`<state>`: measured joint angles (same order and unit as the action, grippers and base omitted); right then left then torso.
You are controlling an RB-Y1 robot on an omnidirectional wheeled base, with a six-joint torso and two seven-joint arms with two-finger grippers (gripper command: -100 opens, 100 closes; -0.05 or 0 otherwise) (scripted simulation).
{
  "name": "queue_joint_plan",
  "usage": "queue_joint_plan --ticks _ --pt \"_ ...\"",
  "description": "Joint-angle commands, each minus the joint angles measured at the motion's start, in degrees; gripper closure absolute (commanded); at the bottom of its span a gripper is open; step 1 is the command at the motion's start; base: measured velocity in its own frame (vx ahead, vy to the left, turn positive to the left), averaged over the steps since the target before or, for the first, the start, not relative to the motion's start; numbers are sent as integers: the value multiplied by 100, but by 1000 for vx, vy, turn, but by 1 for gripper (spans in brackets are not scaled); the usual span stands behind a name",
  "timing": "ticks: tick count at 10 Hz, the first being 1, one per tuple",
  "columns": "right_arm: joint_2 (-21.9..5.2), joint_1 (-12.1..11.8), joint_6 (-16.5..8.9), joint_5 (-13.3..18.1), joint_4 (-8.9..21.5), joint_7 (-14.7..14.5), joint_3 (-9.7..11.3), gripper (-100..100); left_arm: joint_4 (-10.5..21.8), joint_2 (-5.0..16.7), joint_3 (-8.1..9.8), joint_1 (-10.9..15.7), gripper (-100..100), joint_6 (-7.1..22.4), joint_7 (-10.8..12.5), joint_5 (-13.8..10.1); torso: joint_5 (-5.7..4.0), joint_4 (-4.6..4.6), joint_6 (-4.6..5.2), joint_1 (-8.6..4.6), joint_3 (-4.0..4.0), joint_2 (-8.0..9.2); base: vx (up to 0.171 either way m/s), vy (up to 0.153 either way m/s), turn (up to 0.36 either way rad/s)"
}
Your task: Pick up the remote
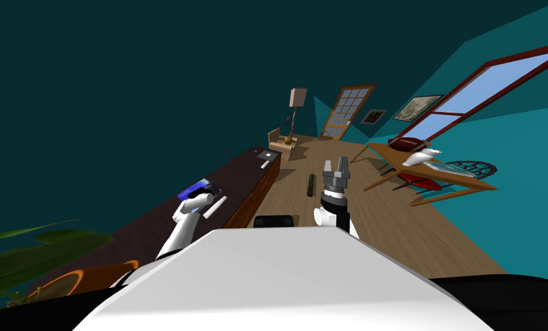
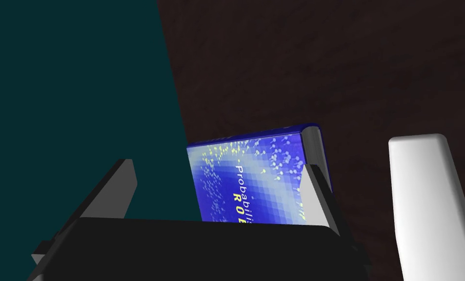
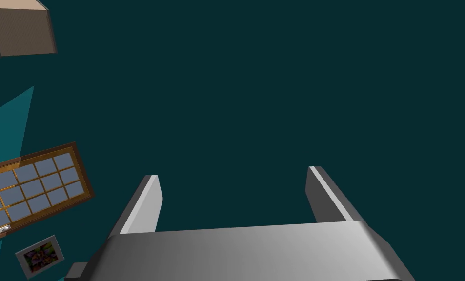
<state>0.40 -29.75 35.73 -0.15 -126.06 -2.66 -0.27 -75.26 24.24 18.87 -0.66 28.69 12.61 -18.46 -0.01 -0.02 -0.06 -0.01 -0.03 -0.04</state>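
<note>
Blue hardback book: lower part hidden behind left jaws' dark body, title cut off after "Probabili". White rounded oblong remote: near end cut by pic edge. Slim dark bar on wood floor: too small to ID.

The sideboard ran along the wall on the left. A book lay on it, close to the wall. The remote lay just beside the book, toward the front edge. The left gripper hung over the book. Farther along the top lay a flat box. A table stood across the floor to the right, with a ball on it.
</note>
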Motion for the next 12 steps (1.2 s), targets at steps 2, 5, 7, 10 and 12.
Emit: queue_joint_plan --ticks 2,5,7,10,12 --pt "0 0 0 0 0 0 0 0 369 63 127 110 -100 366 95 -80 0 1 -1 0 3 5 13 3 -55" --pt "0 0 0 0 0 0 0 0 849 125 238 191 -100 682 172 -160 0 0 1 4 0 0 25 12 -90" --pt "0 0 0 0 0 0 0 0 1042 186 348 267 -100 957 245 -240 1 1 -2 2 3 5 13 9 -69" --pt "0 0 0 0 0 0 0 0 1590 247 459 336 -100 1219 313 -318 1 1 1 7 1 1 22 20 -80" --pt "0 0 0 0 0 0 0 0 1924 309 568 400 -100 1468 376 -395 2 0 0 9 0 0 20 26 -82"
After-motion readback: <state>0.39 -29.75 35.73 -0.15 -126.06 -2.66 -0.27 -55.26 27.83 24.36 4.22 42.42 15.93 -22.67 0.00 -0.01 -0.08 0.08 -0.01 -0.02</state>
